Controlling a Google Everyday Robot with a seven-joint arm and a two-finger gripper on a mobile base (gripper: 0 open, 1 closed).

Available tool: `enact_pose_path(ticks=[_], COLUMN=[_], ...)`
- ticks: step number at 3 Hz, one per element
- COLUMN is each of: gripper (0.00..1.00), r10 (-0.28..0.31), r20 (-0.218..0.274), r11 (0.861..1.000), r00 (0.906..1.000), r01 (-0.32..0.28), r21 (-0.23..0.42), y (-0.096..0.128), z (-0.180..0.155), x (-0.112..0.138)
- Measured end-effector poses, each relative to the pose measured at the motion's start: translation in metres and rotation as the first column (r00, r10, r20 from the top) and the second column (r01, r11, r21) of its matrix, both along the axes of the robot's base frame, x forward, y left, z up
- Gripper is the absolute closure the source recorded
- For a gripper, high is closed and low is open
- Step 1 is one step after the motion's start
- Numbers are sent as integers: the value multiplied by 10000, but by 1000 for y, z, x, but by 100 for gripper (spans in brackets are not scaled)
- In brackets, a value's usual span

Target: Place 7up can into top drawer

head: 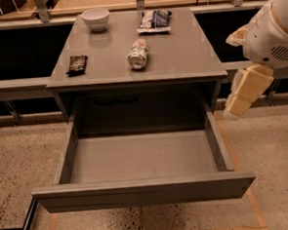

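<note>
The 7up can [138, 54] lies on its side in the middle of the grey table top [179, 51], its metal rim facing the front. The top drawer [144, 191] is pulled fully out below the table and holds nothing. My gripper [235, 107] hangs at the right, beside the table's right front corner and out to the right of the drawer's right wall. It points down and is well apart from the can, with nothing seen in it.
A white bowl [95, 18] stands at the back left of the table top. A blue-white snack bag [154, 19] lies at the back middle. A dark snack bar [77, 64] lies at the left. Dark shelving runs behind the table.
</note>
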State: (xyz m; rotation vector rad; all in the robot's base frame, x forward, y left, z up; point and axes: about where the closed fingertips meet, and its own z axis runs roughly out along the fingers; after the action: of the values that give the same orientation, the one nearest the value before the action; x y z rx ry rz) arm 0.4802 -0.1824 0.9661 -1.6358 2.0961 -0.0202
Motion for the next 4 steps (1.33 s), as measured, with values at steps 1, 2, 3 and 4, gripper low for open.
enact_pose_path(ticks=[1,2,3,4], gripper=[0,0,0,0], r10=[251,176,54,18], r20=[340,695,1143,1233], r11=[9948,9738,9502,9472], r00=[9991,9974,9934,9924], r01=[-283,-328,-407,-412], r21=[980,2252,3090,3181], y=[31,58,86,88], z=[-3,-4,-1,-1], x=[29,73,119,125])
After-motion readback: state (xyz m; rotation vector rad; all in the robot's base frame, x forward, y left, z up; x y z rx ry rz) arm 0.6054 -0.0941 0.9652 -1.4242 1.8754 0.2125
